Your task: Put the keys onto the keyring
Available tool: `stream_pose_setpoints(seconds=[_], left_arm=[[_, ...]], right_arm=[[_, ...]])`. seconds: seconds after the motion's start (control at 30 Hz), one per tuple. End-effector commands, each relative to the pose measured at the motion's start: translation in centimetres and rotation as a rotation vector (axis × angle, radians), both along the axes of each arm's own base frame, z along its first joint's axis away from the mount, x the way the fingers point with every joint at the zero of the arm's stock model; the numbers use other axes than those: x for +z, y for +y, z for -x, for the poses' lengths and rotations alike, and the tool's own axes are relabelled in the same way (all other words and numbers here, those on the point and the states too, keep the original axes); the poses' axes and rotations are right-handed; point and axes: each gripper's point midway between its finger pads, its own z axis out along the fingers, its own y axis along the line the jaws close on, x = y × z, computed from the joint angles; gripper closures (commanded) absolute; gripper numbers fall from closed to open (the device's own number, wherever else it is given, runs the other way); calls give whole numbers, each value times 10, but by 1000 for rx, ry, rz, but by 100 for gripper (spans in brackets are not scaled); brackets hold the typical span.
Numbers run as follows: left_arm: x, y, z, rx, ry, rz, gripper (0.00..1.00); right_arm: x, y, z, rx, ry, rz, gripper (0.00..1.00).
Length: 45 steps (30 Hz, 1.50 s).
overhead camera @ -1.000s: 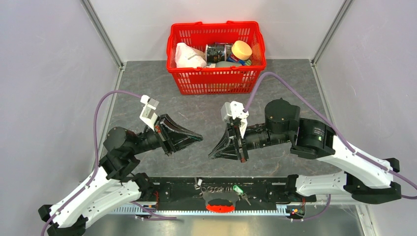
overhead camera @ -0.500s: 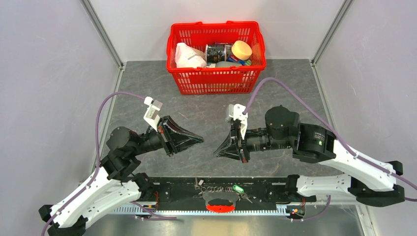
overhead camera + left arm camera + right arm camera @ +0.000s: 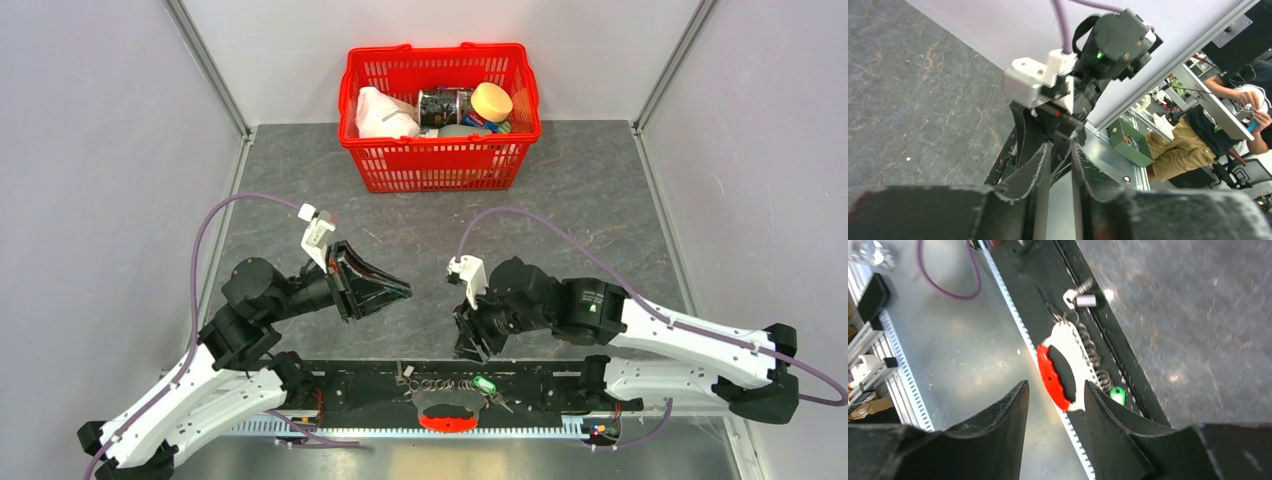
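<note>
Grey tabletop [image 3: 600,220], basket [image 3: 440,165] far beyond keyring [image 3: 447,418]

Grey stone-look tabletop [image 3: 600,200], pale lilac walls [image 3: 100,150]

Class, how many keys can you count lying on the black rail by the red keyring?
2: a silver key at one end of the keyring, a green-headed key at the other. More may be hidden.

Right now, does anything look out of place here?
Yes: the keyring and the keys lie on the black rail between the arms' bases, not on the grey table, and the keyring's red end juts past the rail's near edge.
</note>
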Motion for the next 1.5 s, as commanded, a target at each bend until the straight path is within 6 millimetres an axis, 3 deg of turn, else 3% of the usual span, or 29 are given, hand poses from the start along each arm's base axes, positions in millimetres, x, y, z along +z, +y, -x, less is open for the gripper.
stream_pose_setpoints(seconds=[0.0,0.2,0.43,0.63,1.2,1.33,1.47], left_arm=[[-11,5,-6,46,-32,-48,66],[-20,4,-6,40,-26,-57,46],[-28,14,-4,70,-33,-84,43],[-33,18,-3,84,-34,-95,42],[-40,17,-6,90,-34,-113,42],[-39,17,-6,93,-33,-110,42],[-39,18,-6,94,-36,-114,42]], right_arm=[[-36,-8,7,-115,143,54,46],[-83,5,15,-99,232,109,35],[-142,21,14,-116,310,231,32],[-171,26,17,-125,360,299,31],[-195,21,38,-120,398,440,38],[-195,23,36,-126,367,447,47],[-195,21,28,-145,311,478,66]])
